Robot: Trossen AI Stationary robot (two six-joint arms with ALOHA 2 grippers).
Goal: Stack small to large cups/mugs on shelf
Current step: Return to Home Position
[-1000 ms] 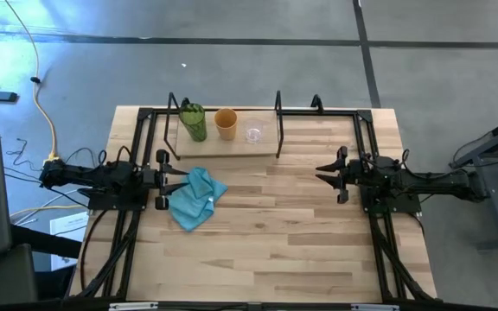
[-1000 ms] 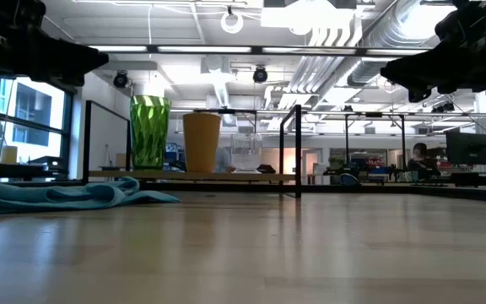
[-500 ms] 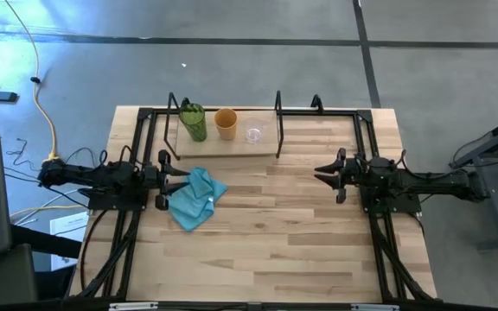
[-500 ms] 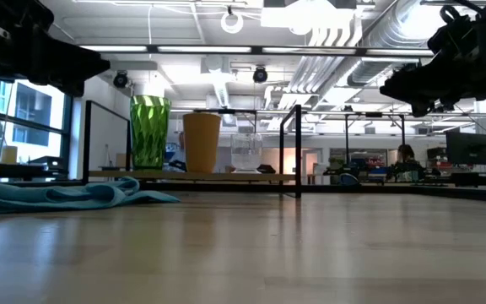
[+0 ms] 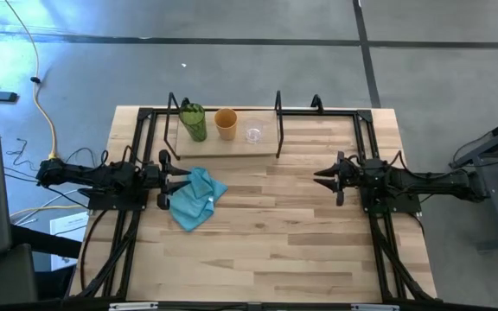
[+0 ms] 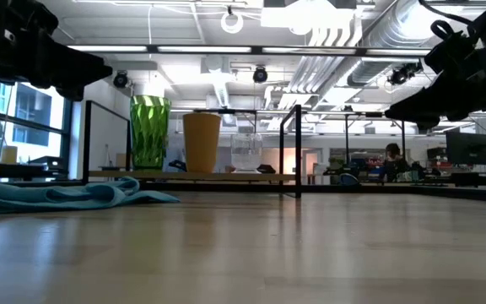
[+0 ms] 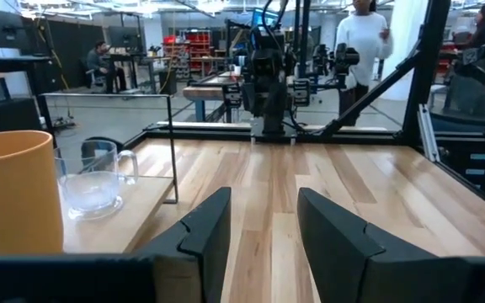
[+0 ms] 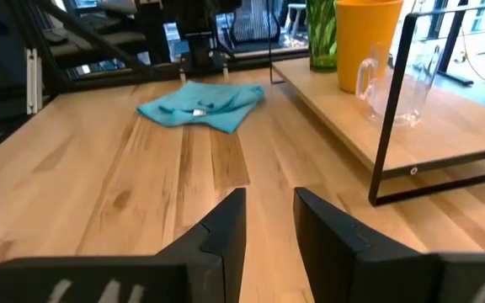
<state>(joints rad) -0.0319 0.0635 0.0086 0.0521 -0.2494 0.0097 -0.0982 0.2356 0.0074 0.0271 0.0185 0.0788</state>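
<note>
Cups (image 5: 226, 123) line the shelf (image 5: 223, 148), well apart from left pincer (image 5: 186, 179) and right pincer (image 5: 319, 178), both released.

shelf (image 6: 175, 175): green tumbler (image 6: 149, 131), orange cup (image 6: 202, 142), clear mug (image 6: 246, 154) in row | blue cloth (image 6: 66, 194): on tabletop (image 6: 310, 245)

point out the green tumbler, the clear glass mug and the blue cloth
green tumbler (image 6: 149, 131), low view, middle of its ribbed wall
clear glass mug (image 7: 89, 181), left wrist view, front of its glass body
blue cloth (image 5: 194, 197), high view, centre of the crumpled fabric
</note>
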